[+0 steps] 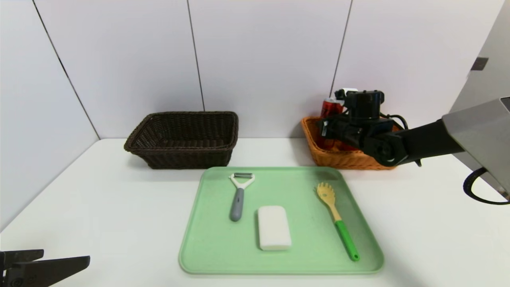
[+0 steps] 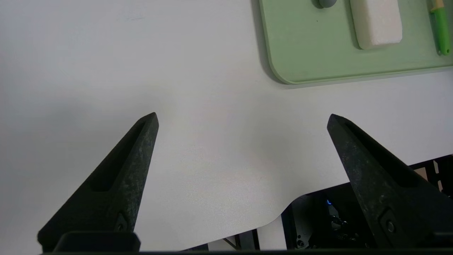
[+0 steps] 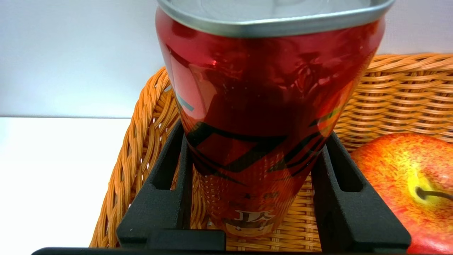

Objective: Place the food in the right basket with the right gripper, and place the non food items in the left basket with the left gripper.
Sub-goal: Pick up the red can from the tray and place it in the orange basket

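My right gripper [image 1: 330,128] [image 3: 254,131] is shut on an upright red drink can [image 1: 332,107] [image 3: 269,106], one finger on each side. The can's lower part is inside the orange right basket [image 1: 342,160] [image 3: 148,124], next to a red-yellow apple [image 3: 400,184]. On the green tray [image 1: 303,183] [image 2: 311,53] lie a grey-handled peeler [image 1: 239,195], a white block [image 1: 273,228] [image 2: 377,21] and a spaghetti spoon with a green handle [image 1: 336,219] [image 2: 441,32]. The dark left basket [image 1: 183,137] holds nothing I can see. My left gripper [image 1: 65,256] [image 2: 243,117] hangs open over the table's near left corner.
Both baskets stand against the back wall, the tray in front of them in the middle. White table [image 1: 99,207] lies between my left gripper and the tray. The table's front edge [image 2: 247,230] runs just below my left fingers.
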Available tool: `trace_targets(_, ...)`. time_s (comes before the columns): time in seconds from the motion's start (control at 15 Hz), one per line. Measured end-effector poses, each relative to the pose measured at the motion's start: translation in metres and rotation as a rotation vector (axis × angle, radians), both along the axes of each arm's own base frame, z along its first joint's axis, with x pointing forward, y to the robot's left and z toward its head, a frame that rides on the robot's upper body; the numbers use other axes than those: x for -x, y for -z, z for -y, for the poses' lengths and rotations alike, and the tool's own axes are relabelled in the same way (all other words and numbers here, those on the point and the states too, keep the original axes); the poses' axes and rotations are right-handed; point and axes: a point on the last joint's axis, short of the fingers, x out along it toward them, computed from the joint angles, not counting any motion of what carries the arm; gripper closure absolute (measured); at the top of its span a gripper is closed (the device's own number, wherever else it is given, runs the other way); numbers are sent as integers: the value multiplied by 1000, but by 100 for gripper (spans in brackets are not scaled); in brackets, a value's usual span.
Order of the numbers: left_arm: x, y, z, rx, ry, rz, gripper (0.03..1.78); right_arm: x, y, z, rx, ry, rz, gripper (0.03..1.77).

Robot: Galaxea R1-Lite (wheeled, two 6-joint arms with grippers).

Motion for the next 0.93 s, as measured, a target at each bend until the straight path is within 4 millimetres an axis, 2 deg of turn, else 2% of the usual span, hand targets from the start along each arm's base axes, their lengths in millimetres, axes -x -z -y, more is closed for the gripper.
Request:
trace_targets(0.53, 5, -1, -1, 1, 0, 11, 12, 4, -4, 0, 12, 29, 1, 89)
trace_targets(0.6, 5, -1, -1, 2, 0, 11, 12, 5, -4, 0, 11, 29, 2, 86)
trace_targets(0.93, 5, -1, -1, 3, 0, 13, 12, 6, -3, -1, 12, 29, 1, 49)
